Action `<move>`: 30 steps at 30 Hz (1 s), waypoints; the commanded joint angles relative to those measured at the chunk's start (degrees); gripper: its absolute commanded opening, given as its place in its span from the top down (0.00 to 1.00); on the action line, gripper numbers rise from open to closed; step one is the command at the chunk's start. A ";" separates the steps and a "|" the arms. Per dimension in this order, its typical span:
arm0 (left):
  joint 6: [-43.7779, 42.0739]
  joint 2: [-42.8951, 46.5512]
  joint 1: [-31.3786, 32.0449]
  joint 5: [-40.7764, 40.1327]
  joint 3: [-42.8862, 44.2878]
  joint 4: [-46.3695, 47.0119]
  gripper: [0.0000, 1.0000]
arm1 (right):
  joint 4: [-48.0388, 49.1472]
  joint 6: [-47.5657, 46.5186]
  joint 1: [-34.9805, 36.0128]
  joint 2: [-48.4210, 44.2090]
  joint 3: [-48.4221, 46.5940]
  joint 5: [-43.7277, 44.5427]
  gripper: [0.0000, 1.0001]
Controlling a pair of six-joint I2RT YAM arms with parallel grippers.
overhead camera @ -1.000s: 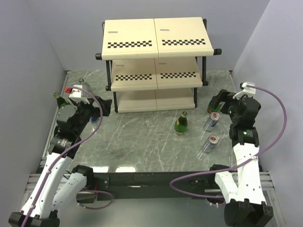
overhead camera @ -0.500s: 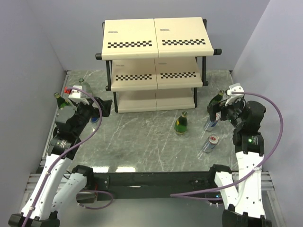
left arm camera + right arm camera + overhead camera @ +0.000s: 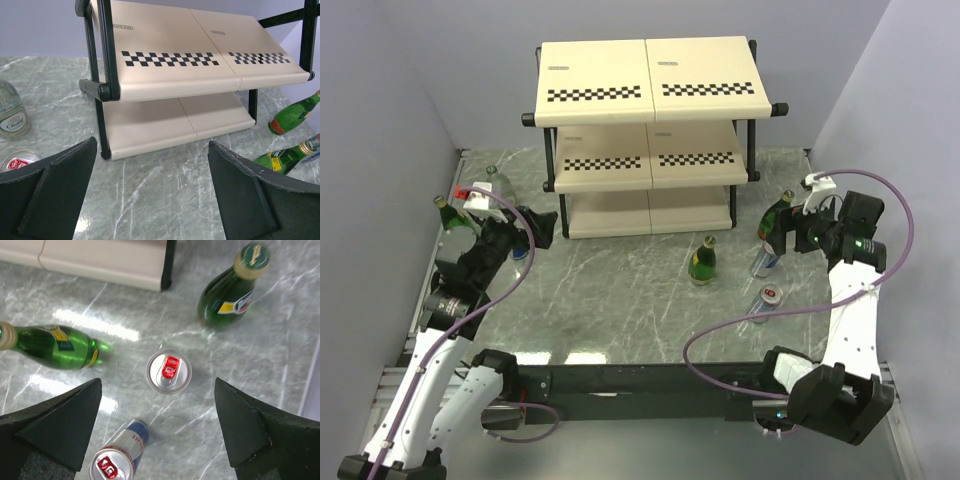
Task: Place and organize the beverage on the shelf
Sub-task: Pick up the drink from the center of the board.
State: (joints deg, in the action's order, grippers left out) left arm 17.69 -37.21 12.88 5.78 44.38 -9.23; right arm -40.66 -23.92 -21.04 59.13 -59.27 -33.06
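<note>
The shelf (image 3: 650, 130) stands at the back of the table, its cream boards bare; the left wrist view shows its lower tiers (image 3: 175, 65). My right gripper (image 3: 778, 238) hangs open above an upright silver can with a red tab (image 3: 168, 371), touching nothing. Another can (image 3: 117, 460) stands nearer, and a green bottle (image 3: 232, 287) stands beyond. A second green bottle (image 3: 50, 346) is to the left. My left gripper (image 3: 152, 145) is open over bare marble, facing the shelf.
At the far left stand a clear bottle (image 3: 11, 112), a green bottle (image 3: 448, 213) and a can (image 3: 20, 161). Grey walls close in both sides. The black shelf leg (image 3: 102, 90) is just ahead of the left gripper.
The right arm has come down a little, and its gripper has turned over the cans and points down at a slant. The left arm has barely moved.
</note>
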 commanded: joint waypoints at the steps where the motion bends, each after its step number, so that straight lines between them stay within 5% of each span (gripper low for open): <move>1: -0.12 1.00 -0.05 1.16 2.20 2.64 0.00 | -2.22 -1.83 -0.23 1.85 -3.14 -0.69 0.01; 13: -0.11 1.61 -0.05 1.78 2.11 2.73 0.01 | 6.02 0.19 4.60 12.05 -0.41 9.67 0.08; 30: -0.12 1.88 -0.05 2.13 2.11 2.73 0.00 | 8.06 1.77 9.43 13.99 5.03 13.19 0.24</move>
State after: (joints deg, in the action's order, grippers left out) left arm 17.69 -36.10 12.88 6.72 44.38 -9.21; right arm -34.35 -22.55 -12.12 73.14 -54.54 -21.32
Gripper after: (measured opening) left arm 0.995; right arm 0.779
